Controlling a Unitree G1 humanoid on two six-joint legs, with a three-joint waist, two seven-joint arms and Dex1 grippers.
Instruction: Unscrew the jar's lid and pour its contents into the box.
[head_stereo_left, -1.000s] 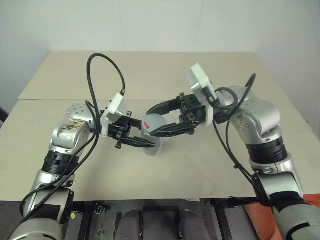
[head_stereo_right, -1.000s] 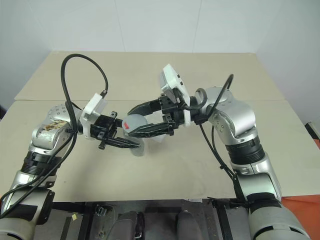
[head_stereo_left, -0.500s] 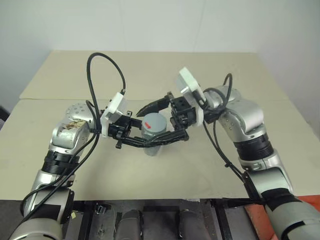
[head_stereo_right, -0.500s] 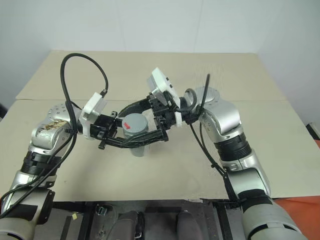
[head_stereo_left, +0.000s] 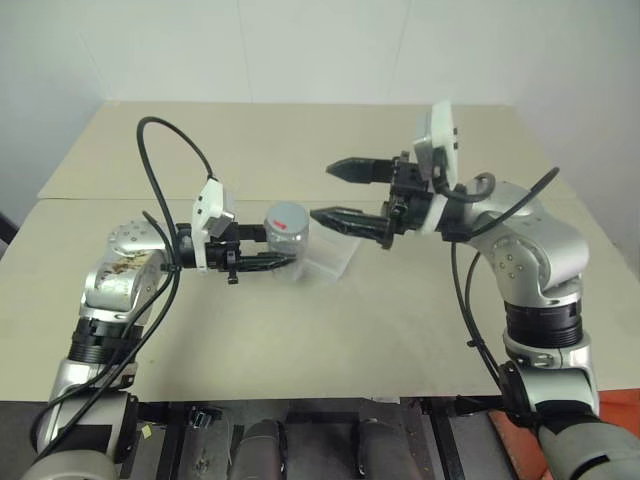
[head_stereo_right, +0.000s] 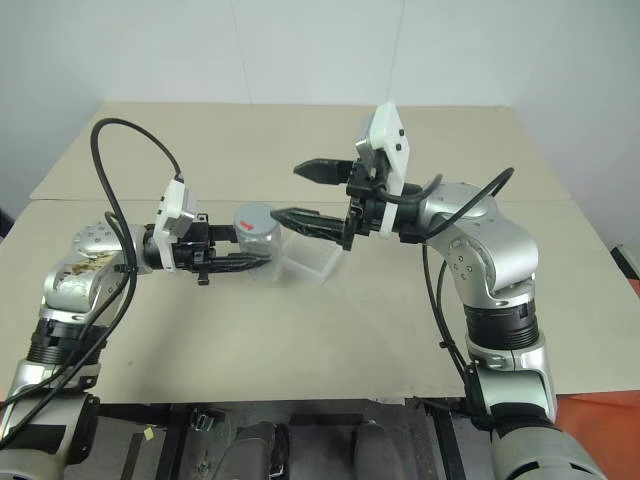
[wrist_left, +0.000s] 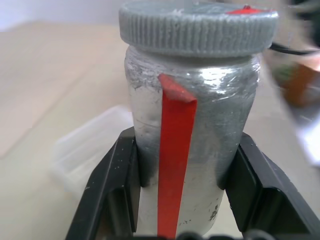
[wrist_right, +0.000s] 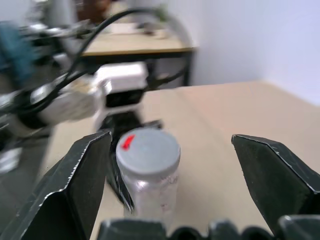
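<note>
The jar (head_stereo_left: 288, 236) is a silvery cylinder with a red stripe, held upright just left of the box (head_stereo_left: 331, 258). My left gripper (head_stereo_left: 276, 252) is shut on its lower body, with one black finger (wrist_left: 116, 186) on each side. The grey lid (wrist_left: 198, 26) with its red mark sits on the jar's top. My right gripper (head_stereo_left: 322, 191) hangs open to the right of the lid and slightly above it, jaws wide and holding nothing. The contents are hidden inside the jar. The box is a shallow clear plastic tray lying on the table.
The beige table (head_stereo_left: 300, 340) stretches out on all sides, with a seam across it behind the arms and a second panel (head_stereo_left: 300, 135) at the back. Black cables loop above both wrists.
My right gripper has opened off the lid and drawn back to the right and up. The left gripper has carried the jar left and set it more upright.
</note>
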